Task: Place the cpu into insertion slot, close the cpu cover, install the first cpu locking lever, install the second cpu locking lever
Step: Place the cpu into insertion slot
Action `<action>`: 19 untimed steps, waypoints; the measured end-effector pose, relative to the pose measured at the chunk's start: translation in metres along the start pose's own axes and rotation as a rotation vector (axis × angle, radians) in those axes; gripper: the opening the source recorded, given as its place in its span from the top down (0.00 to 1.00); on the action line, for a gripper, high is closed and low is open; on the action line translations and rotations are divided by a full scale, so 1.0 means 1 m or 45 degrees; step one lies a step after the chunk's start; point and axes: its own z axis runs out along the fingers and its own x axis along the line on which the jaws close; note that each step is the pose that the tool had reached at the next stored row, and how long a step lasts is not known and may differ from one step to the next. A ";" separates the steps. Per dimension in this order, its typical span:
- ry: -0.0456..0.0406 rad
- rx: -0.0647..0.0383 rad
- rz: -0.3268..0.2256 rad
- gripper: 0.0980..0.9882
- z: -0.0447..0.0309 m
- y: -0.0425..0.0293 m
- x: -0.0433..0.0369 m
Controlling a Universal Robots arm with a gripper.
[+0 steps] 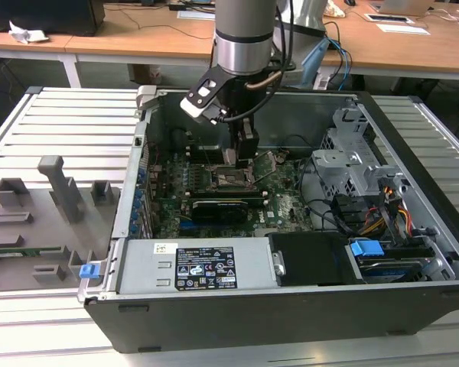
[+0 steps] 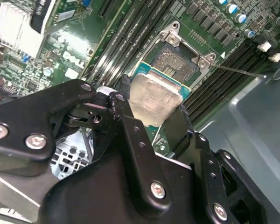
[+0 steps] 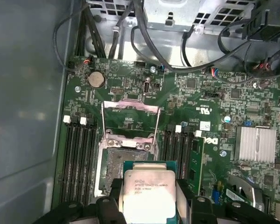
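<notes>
Gripper (image 2: 152,110) clasps the cpu (image 2: 155,97) by its edges over the uncovered insertion slot (image 2: 177,63)

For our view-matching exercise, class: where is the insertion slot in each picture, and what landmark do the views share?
Exterior view: insertion slot on the green board, at the claw tip.
Second wrist view: slot just beyond the cpu that the claw grips.
First wrist view: slot between the gripped cpu and the opened cpu cover.
Shared landmark: the claw.
</notes>
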 end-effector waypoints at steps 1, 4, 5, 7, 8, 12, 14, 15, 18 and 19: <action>0.000 0.000 0.000 0.51 0.0017 -0.0006 0.0002; -0.001 0.000 0.016 0.51 0.0104 -0.0019 0.0023; -0.002 0.000 0.033 0.51 0.0132 -0.0021 0.0028; -0.003 0.000 0.035 0.51 0.0172 -0.0020 0.0064; -0.002 0.000 0.035 0.51 0.0202 -0.0022 0.0073; -0.002 0.000 0.035 0.51 0.0277 -0.0035 0.0090; -0.003 0.000 0.035 0.51 0.0311 -0.0036 0.0102; -0.003 0.000 0.035 0.51 0.0327 -0.0036 0.0114; -0.003 0.000 0.039 0.51 0.0370 -0.0037 0.0137; -0.003 0.000 0.040 0.51 0.0382 -0.0038 0.0141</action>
